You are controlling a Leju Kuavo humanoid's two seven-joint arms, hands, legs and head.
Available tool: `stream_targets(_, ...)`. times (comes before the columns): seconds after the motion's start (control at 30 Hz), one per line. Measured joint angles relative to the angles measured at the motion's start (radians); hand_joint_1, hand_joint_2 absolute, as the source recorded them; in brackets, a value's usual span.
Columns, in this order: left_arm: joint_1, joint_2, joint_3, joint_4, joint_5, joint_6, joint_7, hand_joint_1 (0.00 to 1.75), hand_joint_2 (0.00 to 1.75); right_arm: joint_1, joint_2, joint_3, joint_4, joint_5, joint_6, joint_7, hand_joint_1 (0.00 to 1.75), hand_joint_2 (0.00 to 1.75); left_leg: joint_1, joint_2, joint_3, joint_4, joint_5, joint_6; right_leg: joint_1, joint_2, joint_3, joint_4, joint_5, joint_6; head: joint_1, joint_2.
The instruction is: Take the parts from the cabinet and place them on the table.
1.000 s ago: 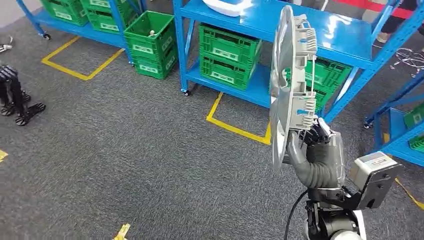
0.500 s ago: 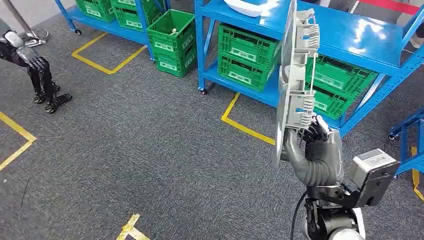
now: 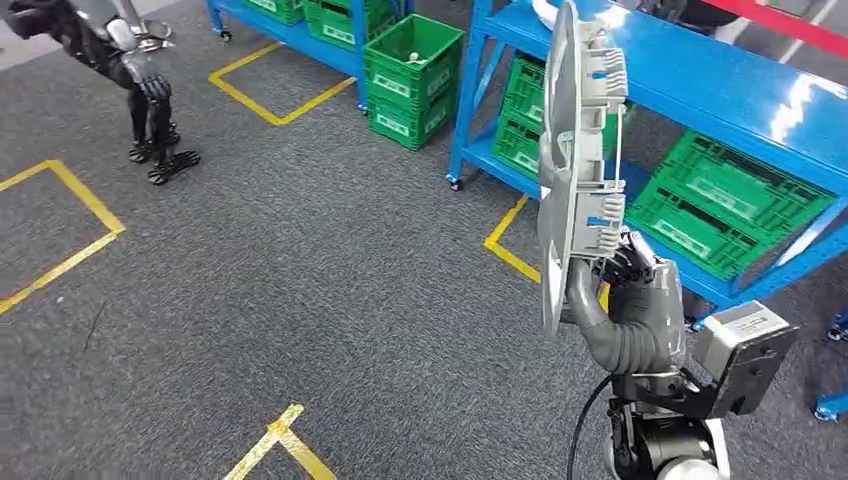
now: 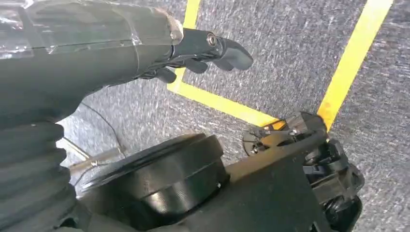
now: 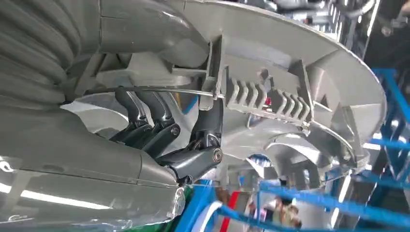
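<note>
Swinging left, the camera has shifted the whole scene: the blue rack (image 3: 700,80) and its green crates (image 3: 735,205) now sit further right, and more yellow floor tape (image 3: 60,262) shows at the left. Against this the right hand (image 3: 625,290) has kept its place in the head view, grasping the grey round part (image 3: 575,160) by its lower edge and holding it upright on its rim, ribbed back facing right. In the right wrist view the dark fingers (image 5: 159,135) hook through the part's openings with the thumb pressed on the outer face. The part's top edge overlaps the rack's upper shelf in the head view. Grey carpet (image 3: 300,300) lies open to the left of the part. At far left another robot stands on the carpet; the left hand (image 3: 155,90), seen only in its own wrist view, is holding nothing.
</note>
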Motion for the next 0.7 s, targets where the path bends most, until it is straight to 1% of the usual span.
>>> stream_targets(0.03, 0.000, 0.000, 0.000, 0.000, 0.000, 0.000, 0.000, 0.00, 1.75, 0.000, 0.000, 0.000, 0.001, 0.000, 0.000, 0.000, 1.75, 1.75, -0.003, -0.011, -0.001, 0.000, 0.001, 0.002, 0.000, 0.000, -0.020, 0.044, -0.006, -0.003, 0.005, 0.000)
stream_targets(0.07, 0.000, 0.000, 0.000, 0.000, 0.000, 0.000, 0.000, 0.00, 1.75, 0.000, 0.000, 0.000, 0.004, 0.000, 0.000, 0.000, 1.75, 1.75, -0.007, -0.024, 0.000, 0.000, 0.003, 0.004, 0.002, 0.002, -0.016, 0.032, 0.017, -0.010, 0.011, 0.000)
stream_targets(0.1, 0.000, 0.000, 0.000, 0.000, 0.000, 0.000, 0.000, 0.00, 1.75, 0.000, 0.000, 0.000, 0.006, 0.000, 0.000, 0.000, 1.75, 1.75, -0.010, -0.035, 0.001, 0.000, 0.003, 0.005, 0.005, 0.003, 0.006, -0.022, 0.057, -0.019, 0.015, 0.000)
stream_targets(0.13, 0.000, 0.000, 0.000, 0.000, 0.000, 0.000, 0.000, 0.00, 1.75, -0.001, 0.000, 0.000, 0.008, 0.000, 0.000, 0.000, 1.75, 1.75, -0.013, -0.044, 0.002, 0.000, 0.004, 0.006, 0.008, 0.009, 0.042, -0.106, 0.106, -0.030, 0.020, 0.000)
stream_targets(0.17, 0.000, 0.000, 0.000, 0.000, 0.000, 0.000, 0.000, 0.00, 1.75, -0.001, 0.000, 0.000, 0.008, 0.000, 0.000, 0.000, 1.75, 1.75, -0.016, -0.052, 0.004, 0.000, 0.005, 0.006, 0.015, 0.023, 0.083, -0.198, 0.153, -0.043, 0.021, 0.000)
stream_targets(0.2, 0.001, -0.003, 0.000, 0.000, 0.000, 0.000, 0.000, 0.00, 1.75, -0.002, -0.001, 0.000, 0.008, 0.000, 0.000, 0.000, 1.75, 1.75, -0.013, -0.057, 0.002, -0.001, 0.007, 0.005, 0.018, 0.056, 0.111, -0.253, 0.152, -0.063, 0.019, 0.000)
stream_targets(0.23, 0.000, -0.003, 0.000, 0.000, 0.000, 0.002, 0.000, 0.00, 1.75, -0.001, -0.002, 0.000, 0.008, 0.000, 0.000, 0.000, 1.75, 1.75, -0.015, -0.065, -0.005, 0.001, 0.010, 0.001, 0.019, 0.053, 0.111, -0.268, 0.160, -0.063, 0.012, 0.000)
stream_targets(0.27, 0.002, -0.004, 0.000, 0.000, 0.000, 0.002, 0.000, 0.00, 1.75, -0.003, -0.004, 0.000, 0.008, 0.000, 0.001, 0.000, 1.75, 1.75, -0.011, -0.068, -0.010, 0.000, 0.014, -0.006, 0.023, 0.050, 0.113, -0.272, 0.157, -0.064, 0.020, 0.000)
stream_targets(0.3, 0.002, -0.005, 0.000, 0.000, 0.000, 0.002, 0.000, 0.00, 1.75, -0.004, -0.005, 0.000, 0.008, 0.000, 0.001, 0.000, 1.75, 1.75, -0.008, -0.072, -0.012, -0.003, 0.017, -0.011, 0.024, 0.046, 0.113, -0.275, 0.157, -0.064, 0.023, 0.000)
stream_targets(0.33, 0.001, -0.005, 0.000, 0.000, 0.000, 0.002, 0.000, 0.00, 1.75, -0.004, -0.005, 0.000, 0.008, 0.000, 0.001, 0.000, 1.75, 1.75, -0.009, -0.077, -0.013, -0.006, 0.021, -0.017, 0.025, 0.040, 0.114, -0.282, 0.162, -0.066, 0.024, 0.000)
stream_targets(0.37, 0.001, -0.001, 0.000, 0.000, 0.000, 0.002, 0.000, 0.00, 1.75, -0.004, -0.004, 0.000, 0.008, 0.000, 0.001, 0.000, 1.75, 1.75, -0.015, -0.072, -0.014, -0.002, 0.015, -0.018, 0.010, 0.026, 0.123, -0.308, 0.174, -0.058, 0.027, 0.000)
stream_targets(0.4, 0.002, -0.001, 0.000, 0.000, 0.000, 0.003, 0.000, 0.00, 1.75, -0.004, -0.004, 0.001, 0.008, 0.000, 0.001, 0.000, 1.75, 1.75, -0.020, -0.022, -0.026, 0.019, -0.008, -0.024, 0.009, 0.019, 0.126, -0.316, 0.179, -0.058, 0.022, 0.000)
stream_targets(0.43, 0.000, -0.001, 0.000, 0.000, 0.000, 0.003, 0.000, 0.00, 1.75, -0.005, -0.003, 0.001, 0.007, 0.001, 0.001, 0.000, 1.75, 1.75, -0.014, -0.003, -0.052, 0.077, -0.049, -0.032, 0.008, 0.014, 0.125, -0.317, 0.182, -0.062, 0.009, 0.000)
stream_targets(0.47, -0.002, 0.000, 0.000, 0.000, 0.000, 0.003, 0.000, 0.00, 1.75, -0.003, -0.003, 0.002, 0.008, 0.001, 0.001, 0.000, 1.75, 1.75, -0.007, 0.000, -0.086, 0.156, -0.089, -0.041, 0.008, 0.004, 0.125, -0.317, 0.182, -0.061, 0.003, 0.000)
stream_targets(0.5, -0.004, 0.001, 0.000, 0.000, 0.000, 0.003, 0.000, 0.00, 1.75, -0.001, -0.003, 0.003, 0.009, 0.001, 0.002, 0.001, 1.75, 1.75, -0.001, 0.000, -0.119, 0.229, -0.120, -0.048, 0.008, -0.007, 0.124, -0.317, 0.181, -0.060, -0.002, 0.000)
stream_targets(0.53, -0.006, 0.001, 0.000, 0.000, 0.000, 0.003, 0.000, 0.00, 1.75, -0.001, -0.002, 0.005, 0.010, 0.002, 0.002, 0.000, 1.75, 1.75, 0.004, -0.001, -0.141, 0.279, -0.134, -0.055, 0.007, -0.017, 0.124, -0.316, 0.181, -0.060, -0.007, 0.000)
stream_targets(0.57, -0.006, 0.001, 0.000, 0.000, 0.000, 0.003, 0.000, 0.00, 1.75, -0.002, -0.002, 0.006, 0.012, 0.002, 0.004, 0.001, 1.75, 1.75, 0.009, 0.000, -0.138, 0.284, -0.123, -0.061, 0.006, -0.025, 0.125, -0.315, 0.179, -0.057, -0.012, 0.000)
stream_targets(0.6, -0.006, 0.001, 0.000, 0.000, 0.000, 0.003, 0.002, 0.00, 1.75, -0.002, -0.002, 0.007, 0.014, 0.002, 0.006, 0.000, 1.75, 1.75, 0.014, 0.003, -0.113, 0.241, -0.091, -0.066, 0.004, -0.033, 0.125, -0.312, 0.177, -0.053, -0.018, 0.000)
stream_targets(0.63, -0.005, 0.002, 0.000, 0.000, 0.000, 0.003, 0.003, 0.00, 1.75, -0.002, -0.002, 0.008, 0.015, 0.002, 0.009, 0.000, 1.75, 1.75, 0.018, 0.013, -0.067, 0.161, -0.046, -0.071, 0.000, -0.039, 0.126, -0.306, 0.172, -0.046, -0.021, 0.000)
stream_targets(0.67, -0.003, 0.002, 0.000, 0.000, 0.000, 0.003, 0.004, 0.00, 1.75, -0.002, -0.002, 0.010, 0.016, 0.004, 0.011, 0.000, 1.75, 1.75, 0.020, 0.032, -0.014, 0.065, -0.003, -0.075, -0.004, -0.043, 0.126, -0.297, 0.166, -0.038, -0.023, 0.000)
stream_targets(0.7, -0.001, 0.002, 0.000, 0.000, 0.000, 0.003, 0.006, 0.00, 1.75, -0.003, -0.002, 0.012, 0.016, 0.005, 0.013, 0.000, 1.75, 1.75, 0.015, 0.072, 0.011, 0.016, -0.014, -0.080, -0.003, -0.047, 0.124, -0.289, 0.159, -0.027, -0.027, 0.000)
